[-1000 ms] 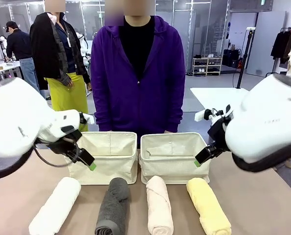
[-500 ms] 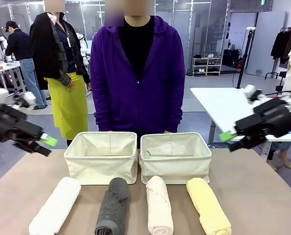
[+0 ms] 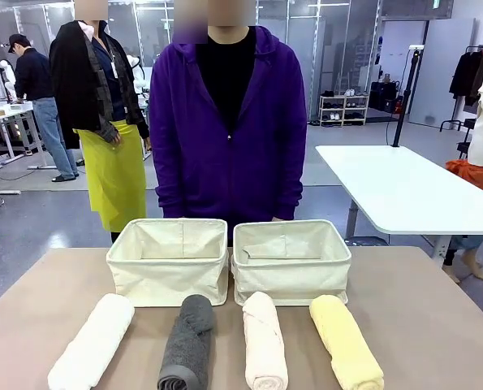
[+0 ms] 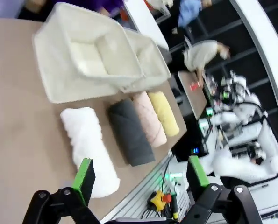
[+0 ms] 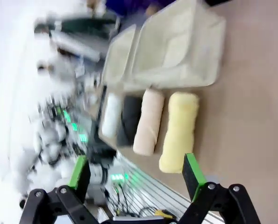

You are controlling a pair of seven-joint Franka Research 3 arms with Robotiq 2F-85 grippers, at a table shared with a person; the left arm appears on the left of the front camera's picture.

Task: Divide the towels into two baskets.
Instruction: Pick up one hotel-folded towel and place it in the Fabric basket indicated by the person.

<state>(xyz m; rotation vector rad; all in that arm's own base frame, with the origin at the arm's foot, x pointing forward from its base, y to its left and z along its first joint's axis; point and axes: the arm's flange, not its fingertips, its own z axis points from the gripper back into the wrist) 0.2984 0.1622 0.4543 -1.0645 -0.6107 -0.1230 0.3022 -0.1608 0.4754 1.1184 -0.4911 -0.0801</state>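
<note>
Tan table top (image 3: 436, 325): carries two baskets toward the far side and four rolled towels in a row toward the near side.
Person in a purple hoodie (image 3: 229, 138): stands at the far edge just behind the two baskets, arms down, hands hidden behind the basket rims.
Left basket (image 3: 168, 280): cream canvas, upright, side by side with its twin, their inner walls touching or nearly so.
Right basket (image 3: 290, 280): same cream canvas, upright, with a small fabric tab on its far inner wall.
White towel (image 3: 91, 345): outermost on the robot's left, lying on the table in front of the left basket, angled slightly outward.
Yellow towel (image 3: 347, 341): outermost on the robot's right, its far end just before the right basket's front corner.
Dark grey towel (image 3: 188, 341): second from the left, near the white one but apart from it.
Pale pink towel (image 3: 264, 341): between the grey and the yellow, in front of the right basket.
Towels overall: all four on the table, outside the baskets.
Left gripper (image 4: 139, 175): jaws spread wide with nothing between them, held above the near table edge, one green pad (image 4: 86, 177) overlapping the white towel in its wrist view.
Right gripper (image 5: 135, 170): jaws also spread wide and holding nothing; its wrist view is blurred, with the yellow towel nearest.
</note>
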